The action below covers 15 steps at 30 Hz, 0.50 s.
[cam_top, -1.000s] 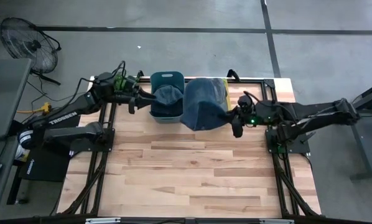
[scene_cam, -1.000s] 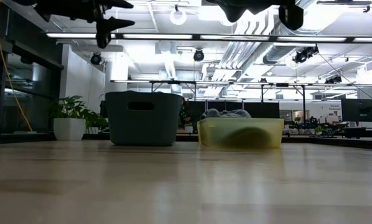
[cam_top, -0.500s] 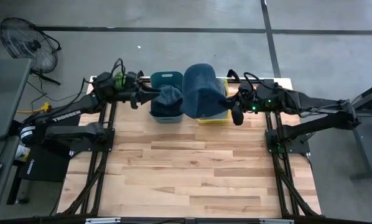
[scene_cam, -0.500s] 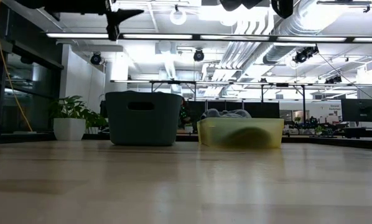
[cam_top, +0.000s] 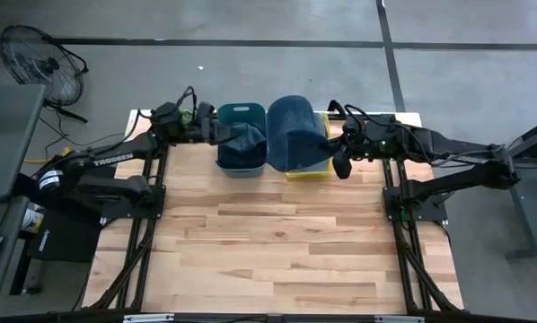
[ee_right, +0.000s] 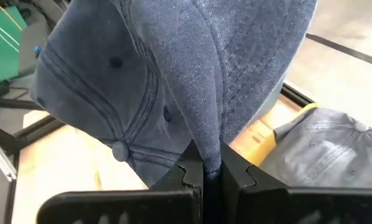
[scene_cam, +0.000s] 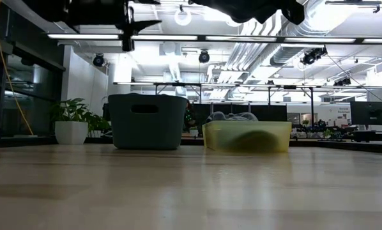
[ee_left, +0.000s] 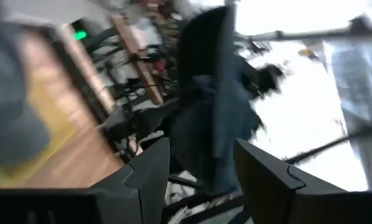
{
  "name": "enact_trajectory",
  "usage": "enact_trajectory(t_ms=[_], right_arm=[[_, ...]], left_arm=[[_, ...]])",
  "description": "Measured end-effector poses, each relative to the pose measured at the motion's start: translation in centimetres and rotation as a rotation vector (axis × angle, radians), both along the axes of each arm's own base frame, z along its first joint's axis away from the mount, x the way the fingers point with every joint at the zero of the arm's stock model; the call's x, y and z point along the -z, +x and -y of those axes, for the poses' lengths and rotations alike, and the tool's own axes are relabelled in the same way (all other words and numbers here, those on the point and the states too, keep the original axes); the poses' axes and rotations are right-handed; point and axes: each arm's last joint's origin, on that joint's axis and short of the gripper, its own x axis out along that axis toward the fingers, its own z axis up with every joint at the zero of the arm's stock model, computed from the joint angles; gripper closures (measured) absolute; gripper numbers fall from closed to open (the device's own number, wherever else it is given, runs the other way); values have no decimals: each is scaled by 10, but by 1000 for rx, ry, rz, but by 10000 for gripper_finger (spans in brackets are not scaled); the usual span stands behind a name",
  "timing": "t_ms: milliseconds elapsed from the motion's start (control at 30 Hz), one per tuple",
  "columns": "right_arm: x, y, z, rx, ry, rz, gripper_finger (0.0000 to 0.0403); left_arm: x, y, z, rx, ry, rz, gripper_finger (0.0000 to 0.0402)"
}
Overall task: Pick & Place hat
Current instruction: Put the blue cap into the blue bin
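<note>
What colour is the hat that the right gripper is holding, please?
The hat pinched in the right gripper is a faded denim blue, best seen in the right wrist view.

Long ceiling lights [scene_cam: 210, 37] shine very bright in the low view, and the arms up top look like black shapes. The wooden table [scene_cam: 191, 191] looks smooth and shiny up close. The left wrist view is smeared and blurry, with white glare.

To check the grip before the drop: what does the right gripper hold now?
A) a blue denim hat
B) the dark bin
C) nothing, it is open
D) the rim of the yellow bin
A: the right gripper is shut on the blue denim hat, pinching its fabric.
</note>
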Motion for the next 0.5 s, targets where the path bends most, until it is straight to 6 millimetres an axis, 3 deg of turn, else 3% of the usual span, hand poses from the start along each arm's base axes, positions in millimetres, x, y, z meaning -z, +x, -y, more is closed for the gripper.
enact_trajectory(t_ms=[200,500], right_arm=[[2,-1,0,5,12,-17,395],[-1,0,8,60,114,50,395]], left_arm=[[-19,3,1,40,444,79,225],[-45,3,1,-128,1300,112,225]])
